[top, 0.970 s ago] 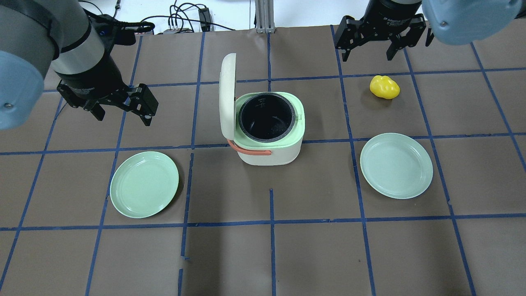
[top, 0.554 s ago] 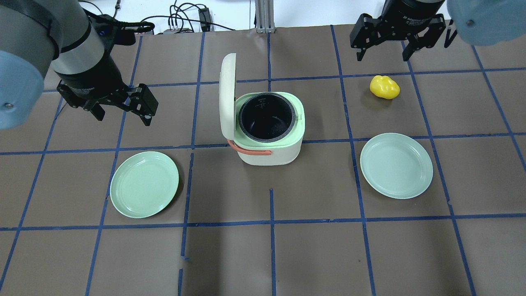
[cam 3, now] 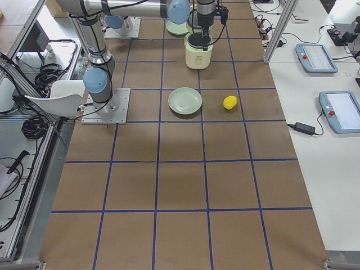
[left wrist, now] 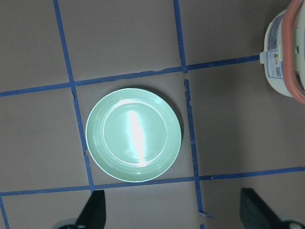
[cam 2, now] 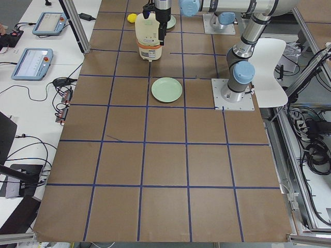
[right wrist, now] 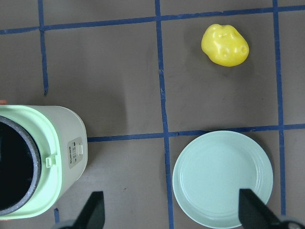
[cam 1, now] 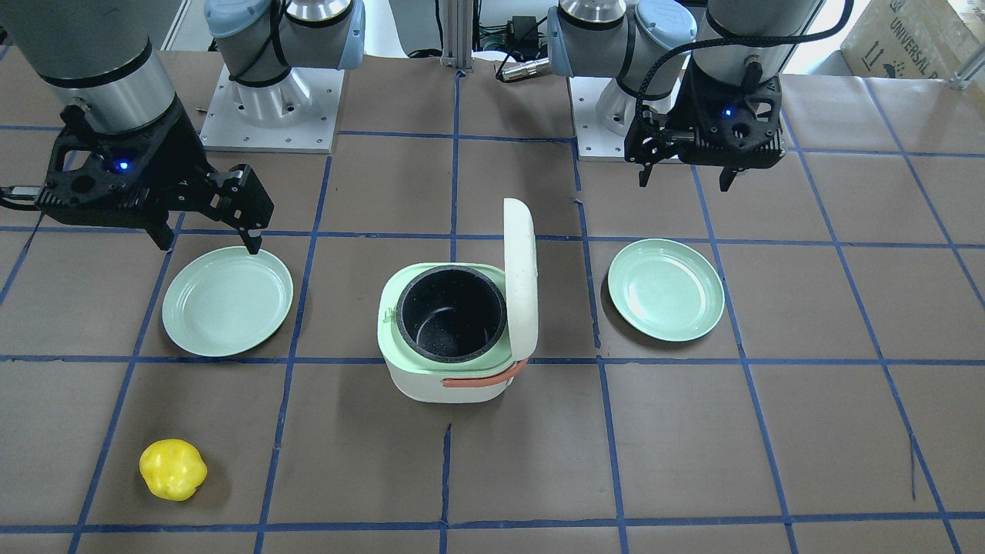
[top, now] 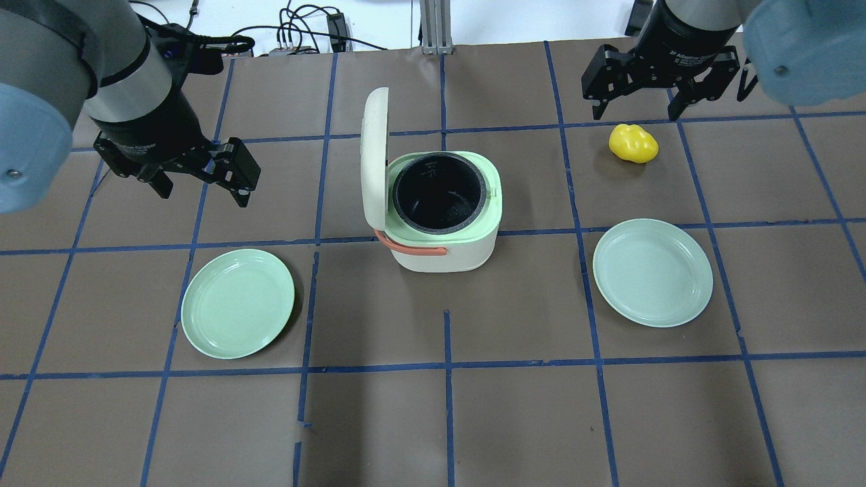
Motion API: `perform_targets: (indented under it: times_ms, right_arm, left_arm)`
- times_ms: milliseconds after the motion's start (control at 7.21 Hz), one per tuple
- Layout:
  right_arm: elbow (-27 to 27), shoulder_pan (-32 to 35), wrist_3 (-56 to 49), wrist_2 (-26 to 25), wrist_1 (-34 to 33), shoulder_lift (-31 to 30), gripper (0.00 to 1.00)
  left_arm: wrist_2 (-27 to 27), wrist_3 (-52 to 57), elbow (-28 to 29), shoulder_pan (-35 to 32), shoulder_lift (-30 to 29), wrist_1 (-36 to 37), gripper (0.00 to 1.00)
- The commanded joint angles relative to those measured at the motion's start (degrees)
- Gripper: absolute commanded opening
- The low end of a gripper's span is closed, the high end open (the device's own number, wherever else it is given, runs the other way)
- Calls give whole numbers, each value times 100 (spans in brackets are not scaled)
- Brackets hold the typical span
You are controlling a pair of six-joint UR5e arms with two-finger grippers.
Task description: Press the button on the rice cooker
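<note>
The white rice cooker (top: 443, 256) stands mid-table with its lid (top: 373, 155) hinged upright, so the mint-green rim and black inner pot (top: 438, 193) show. Its orange-red handle (top: 413, 249) hangs at the front. It also shows in the front-facing view (cam 1: 442, 385) and at the left edge of the right wrist view (right wrist: 62, 157), where a small labelled panel (right wrist: 73, 153) faces my right gripper's side. My left gripper (top: 203, 196) is open and empty, well left of the cooker. My right gripper (top: 636, 115) is open and empty, far right of the cooker.
A green plate (top: 237, 303) lies front left of the cooker and below my left gripper (left wrist: 133, 135). A second plate (top: 653, 272) lies to the right (right wrist: 223, 179). A yellow bumpy object (top: 633, 143) lies just below my right gripper (right wrist: 225, 45).
My right gripper has moved to the right and a little down in the overhead view, now just above the yellow object. The left arm and the cooker have not moved.
</note>
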Motion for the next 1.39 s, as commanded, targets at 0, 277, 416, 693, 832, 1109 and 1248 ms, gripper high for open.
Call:
perform_targets:
  times_ms: [0, 277, 416, 693, 832, 1109, 1248]
  right_arm:
    - [26, -2, 0, 0, -2, -15, 100]
    - [52, 16, 61, 105, -2, -15, 100]
    - [53, 7, 62, 306, -2, -7, 100]
    - [184, 7, 0, 387, 121, -24, 100]
    - [184, 7, -26, 352, 295, -24, 100]
    - [176, 7, -140, 273, 429, -68, 100]
    - [141, 7, -140, 55, 420, -77, 100]
  left_arm:
    - [0, 0, 0, 3, 0, -6, 100]
    - [0, 0, 0, -6, 0, -6, 100]
    - [0, 0, 0, 3, 0, -6, 100]
    - [0, 0, 0, 3, 0, -6, 100]
    - [0, 0, 0, -6, 0, 2, 100]
    - [0, 0, 0, -6, 0, -6, 100]
    - [0, 0, 0, -6, 0, -6, 100]
